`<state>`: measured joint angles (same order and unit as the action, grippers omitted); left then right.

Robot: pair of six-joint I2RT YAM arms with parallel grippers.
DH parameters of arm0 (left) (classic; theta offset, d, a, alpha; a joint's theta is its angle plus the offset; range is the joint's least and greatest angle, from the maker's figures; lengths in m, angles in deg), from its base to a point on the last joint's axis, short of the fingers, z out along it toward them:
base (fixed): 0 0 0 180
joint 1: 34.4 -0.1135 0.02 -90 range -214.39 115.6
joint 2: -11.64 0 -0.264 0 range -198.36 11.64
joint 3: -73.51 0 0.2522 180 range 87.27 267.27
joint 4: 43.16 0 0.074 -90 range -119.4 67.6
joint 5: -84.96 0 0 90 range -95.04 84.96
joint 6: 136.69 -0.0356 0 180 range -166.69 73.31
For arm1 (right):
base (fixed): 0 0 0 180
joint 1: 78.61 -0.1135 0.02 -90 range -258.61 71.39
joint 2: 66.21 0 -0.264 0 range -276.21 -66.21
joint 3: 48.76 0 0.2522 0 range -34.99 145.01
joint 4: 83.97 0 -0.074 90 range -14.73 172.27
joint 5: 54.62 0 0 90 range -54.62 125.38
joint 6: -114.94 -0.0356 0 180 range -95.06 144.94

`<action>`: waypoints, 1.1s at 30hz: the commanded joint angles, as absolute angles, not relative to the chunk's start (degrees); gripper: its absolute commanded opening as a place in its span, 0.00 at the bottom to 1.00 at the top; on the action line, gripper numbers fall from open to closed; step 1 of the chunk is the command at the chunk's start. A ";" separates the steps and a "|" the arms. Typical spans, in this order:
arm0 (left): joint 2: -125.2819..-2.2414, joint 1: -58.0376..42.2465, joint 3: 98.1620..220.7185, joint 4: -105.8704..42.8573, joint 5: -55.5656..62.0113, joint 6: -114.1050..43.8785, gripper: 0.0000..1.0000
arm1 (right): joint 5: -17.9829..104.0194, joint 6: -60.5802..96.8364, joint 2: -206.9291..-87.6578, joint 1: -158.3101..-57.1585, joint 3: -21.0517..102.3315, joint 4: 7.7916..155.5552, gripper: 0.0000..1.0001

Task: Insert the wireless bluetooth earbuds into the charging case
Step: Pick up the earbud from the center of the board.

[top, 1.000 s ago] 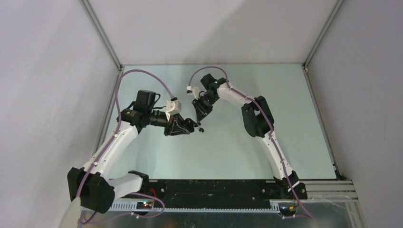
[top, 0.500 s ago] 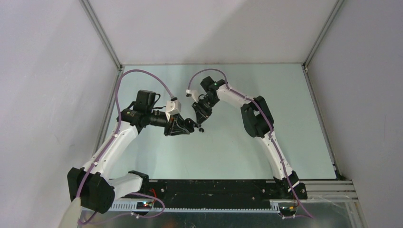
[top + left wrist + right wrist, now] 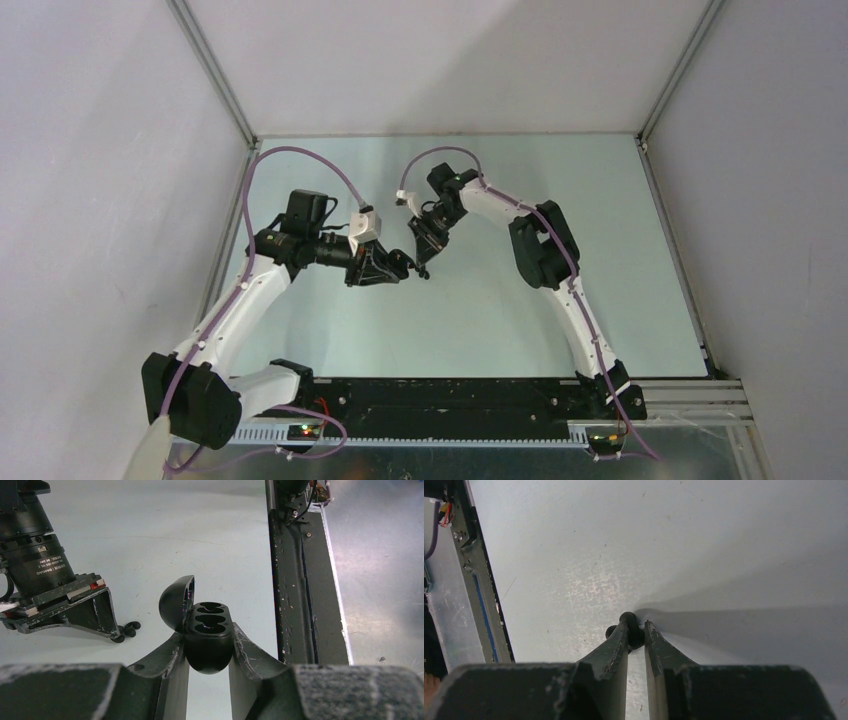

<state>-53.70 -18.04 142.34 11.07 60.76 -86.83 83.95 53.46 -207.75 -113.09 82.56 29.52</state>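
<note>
Reaching inward over the pale desk point(image 3: 640, 260), the left arm point(image 3: 235, 305) and right arm point(image 3: 578, 300) are meeting near its middle. The left fingers point(image 3: 169, 656) are clamping the rounded black charging case point(image 3: 209, 656) by its sides, its lid point(image 3: 175, 602) hinged open and tilting left, its wells showing. The right fingers point(image 3: 616, 647), tips down at the desk near the case, are standing a narrow slit apart around one of two black earbuds point(image 3: 634, 632) lying there. Whether they are pinching it is unclear.
</note>
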 commanded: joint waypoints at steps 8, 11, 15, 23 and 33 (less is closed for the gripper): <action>-53.88 -18.22 141.94 10.98 62.80 -88.41 0.00 | 89.99 52.89 -198.32 -109.61 81.21 28.59 0.00; -54.19 -18.20 141.83 9.85 63.27 -87.20 0.00 | 88.66 47.70 -191.53 -107.38 77.74 34.84 0.00; -54.82 -18.22 140.95 3.39 64.13 -82.02 0.00 | 85.89 39.37 -179.30 -104.35 66.84 48.48 0.00; -52.65 -17.47 131.42 -29.10 61.85 -54.74 0.00 | 73.56 27.05 -155.42 -101.81 46.65 69.84 0.00; -53.83 -15.83 130.81 -53.51 56.10 -32.94 0.00 | 81.11 20.33 -146.30 -104.74 45.07 72.63 0.00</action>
